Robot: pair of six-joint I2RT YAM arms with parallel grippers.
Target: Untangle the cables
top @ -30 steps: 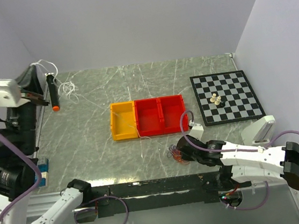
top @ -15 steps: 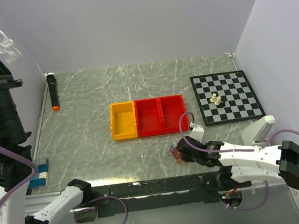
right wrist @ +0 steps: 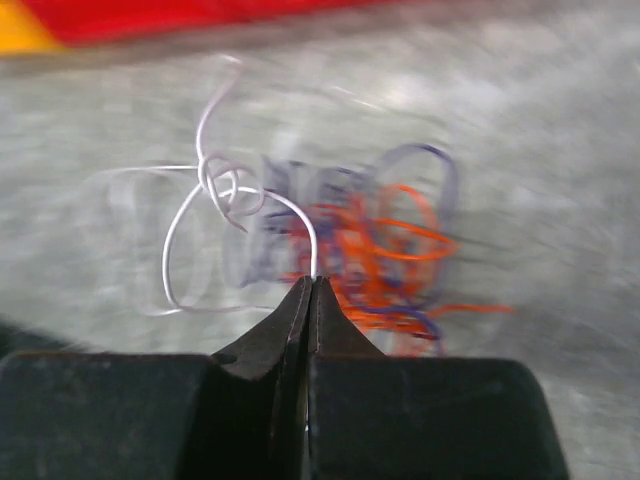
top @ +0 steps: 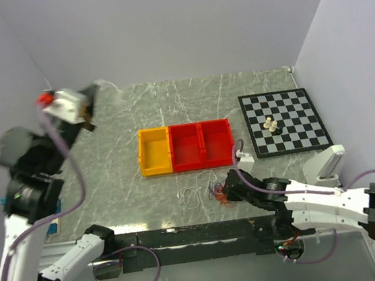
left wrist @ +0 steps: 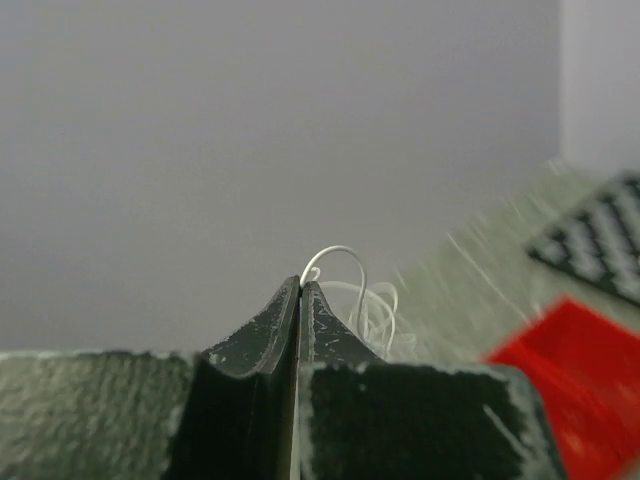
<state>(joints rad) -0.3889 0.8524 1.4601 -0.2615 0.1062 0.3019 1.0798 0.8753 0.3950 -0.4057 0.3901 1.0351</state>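
Observation:
My left gripper (top: 93,93) is raised over the table's back left. In the left wrist view (left wrist: 301,284) its jaws are shut on a thin white cable (left wrist: 352,292) that coils just beyond the tips; that cable also shows in the top view (top: 104,84). My right gripper (top: 224,190) is low at the near middle. In the right wrist view (right wrist: 313,282) it is shut on another white cable (right wrist: 196,226), whose loop lies to its left (top: 192,195). A blurred orange-red and purple clump (right wrist: 388,250) lies right beside the tips, also seen from above (top: 217,195).
A yellow tray (top: 143,152) and a red two-part tray (top: 202,143) stand mid-table. A chessboard (top: 292,111) with chess pieces (top: 272,125) lies at the right. A white block (top: 330,161) is at the right edge. Walls close the back and sides.
My left arm has swung from high at the far left to over the table's back left, still holding white cable. It now hides the black marker. A white loop now lies left of my right gripper.

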